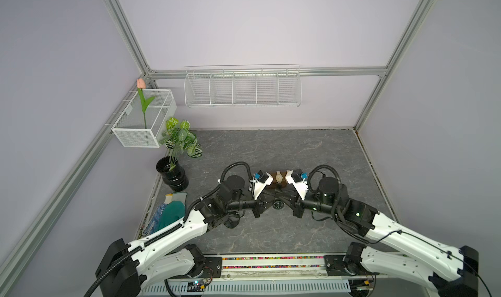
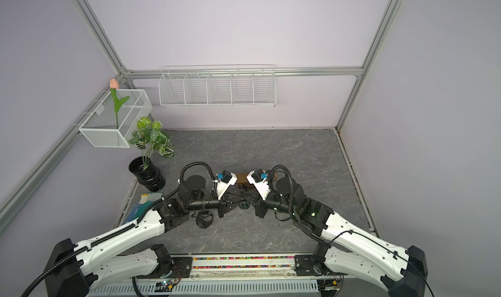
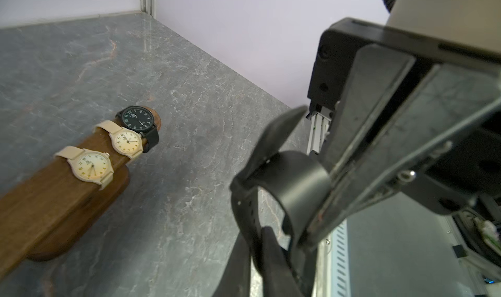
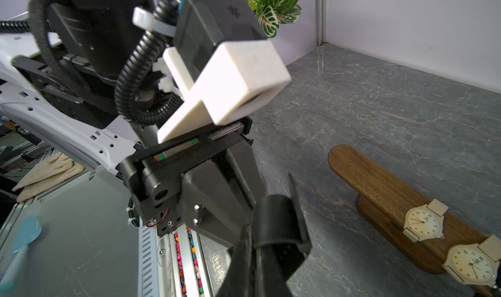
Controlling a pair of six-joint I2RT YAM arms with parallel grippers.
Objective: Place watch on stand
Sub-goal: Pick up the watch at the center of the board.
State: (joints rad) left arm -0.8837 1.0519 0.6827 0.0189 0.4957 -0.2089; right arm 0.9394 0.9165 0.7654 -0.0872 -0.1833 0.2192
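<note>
Right hand (image 3: 320, 200): clamped on strap of black watch (image 1: 278, 205). Left hand (image 3: 256, 244): fingers astride same strap, grip not discernible. Wrists turned inward, tips facing; watch between them, just before stand (image 3: 40, 195).

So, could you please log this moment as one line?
stand: three watches | held watch: black, unplaced | left end effector: on strap | right end effector: on strap

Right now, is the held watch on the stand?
Off: the watch hangs between left gripper and right gripper, apart from the stand.
</note>
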